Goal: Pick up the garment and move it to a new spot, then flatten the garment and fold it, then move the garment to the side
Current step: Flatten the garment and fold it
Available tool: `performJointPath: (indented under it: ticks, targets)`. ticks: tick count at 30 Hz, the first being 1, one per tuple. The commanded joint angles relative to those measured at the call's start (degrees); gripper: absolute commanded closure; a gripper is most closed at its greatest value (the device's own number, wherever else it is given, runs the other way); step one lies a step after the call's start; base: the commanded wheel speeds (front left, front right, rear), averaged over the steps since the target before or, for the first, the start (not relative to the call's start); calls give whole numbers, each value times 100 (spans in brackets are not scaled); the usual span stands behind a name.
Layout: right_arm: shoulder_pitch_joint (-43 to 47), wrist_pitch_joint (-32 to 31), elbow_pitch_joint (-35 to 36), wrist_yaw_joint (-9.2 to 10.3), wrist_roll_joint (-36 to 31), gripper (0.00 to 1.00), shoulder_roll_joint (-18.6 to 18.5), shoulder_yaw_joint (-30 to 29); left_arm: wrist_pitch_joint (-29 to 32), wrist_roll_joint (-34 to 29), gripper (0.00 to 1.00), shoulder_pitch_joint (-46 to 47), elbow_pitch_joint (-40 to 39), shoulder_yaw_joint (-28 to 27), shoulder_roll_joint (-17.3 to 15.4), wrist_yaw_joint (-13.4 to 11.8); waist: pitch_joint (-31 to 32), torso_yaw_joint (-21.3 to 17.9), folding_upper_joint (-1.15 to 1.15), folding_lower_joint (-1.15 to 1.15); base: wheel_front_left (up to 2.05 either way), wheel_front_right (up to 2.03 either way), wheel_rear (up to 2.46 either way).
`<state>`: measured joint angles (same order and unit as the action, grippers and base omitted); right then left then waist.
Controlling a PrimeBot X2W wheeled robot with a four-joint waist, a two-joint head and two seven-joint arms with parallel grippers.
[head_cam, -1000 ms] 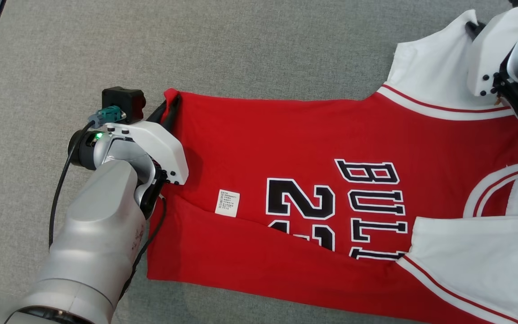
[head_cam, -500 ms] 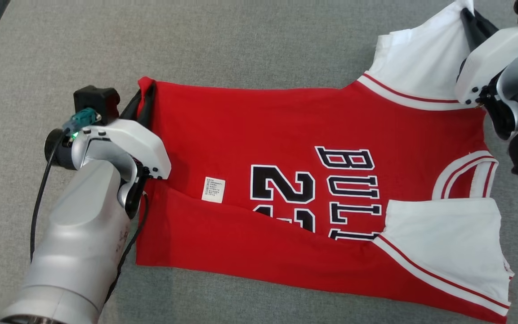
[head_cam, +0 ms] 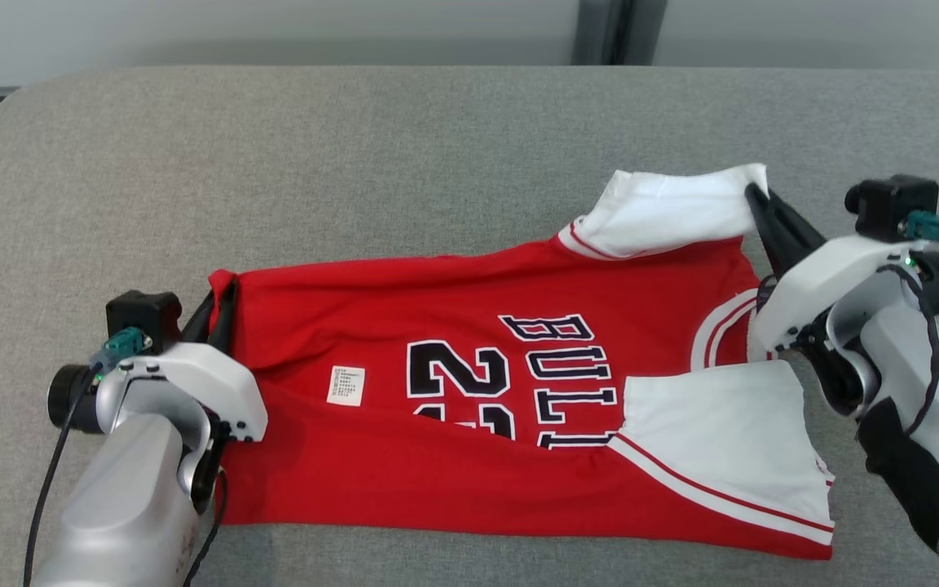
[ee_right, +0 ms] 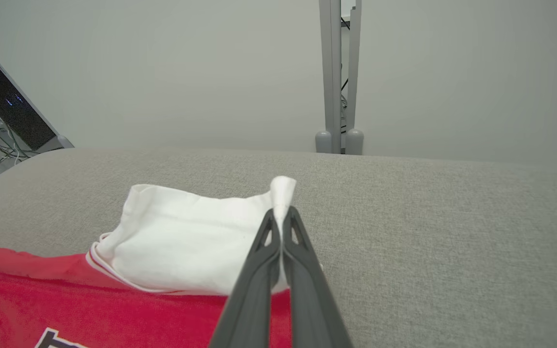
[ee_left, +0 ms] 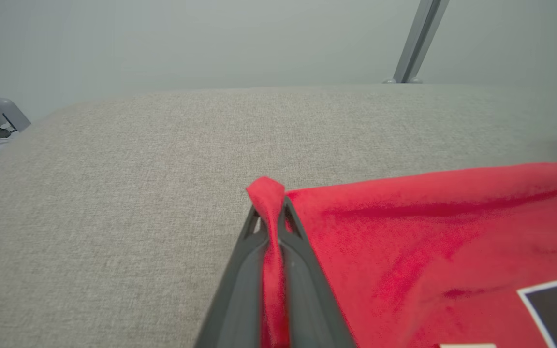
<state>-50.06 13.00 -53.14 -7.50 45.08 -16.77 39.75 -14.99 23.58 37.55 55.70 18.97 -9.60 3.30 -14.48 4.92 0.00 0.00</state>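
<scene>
Grey fabric is covering the table (head_cam: 437, 147), and a pale wall (ee_right: 162, 72) with a grey post (ee_right: 330, 72) is standing behind its far edge. The garment (head_cam: 453, 326), a red jersey with white sleeves and black lettering, is lying lengthwise across the middle of the table, reaching toward the near edge. Its near long side is lying folded over the front, partly covering the number, just below a white label (head_cam: 346, 385). The left gripper (head_cam: 223, 292) is pinching the far hem corner at the garment's left end, fingers pressed together on red cloth. The right gripper (head_cam: 753, 196) is pinching the far white sleeve (head_cam: 665, 216), jaws pressed together, holding that corner raised. The near white sleeve (head_cam: 722, 440) is resting flat.
</scene>
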Motion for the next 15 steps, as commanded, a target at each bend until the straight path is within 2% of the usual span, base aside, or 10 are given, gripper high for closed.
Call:
performJointPath:
  ticks: [1, 15]
  targets:
    - [338, 85, 218, 2, 165, 100, -72, 5, -22, -68, 100, -267, -94, -69, -51, -22, 224, -166, 0, 0, 0, 0, 0]
    - [1914, 206, 1187, 1, 504, 100, -46, -293, -23, -281, 100, -1463, -414, -398, -4, -4, 679, -441, 0, 0, 0, 0, 0]
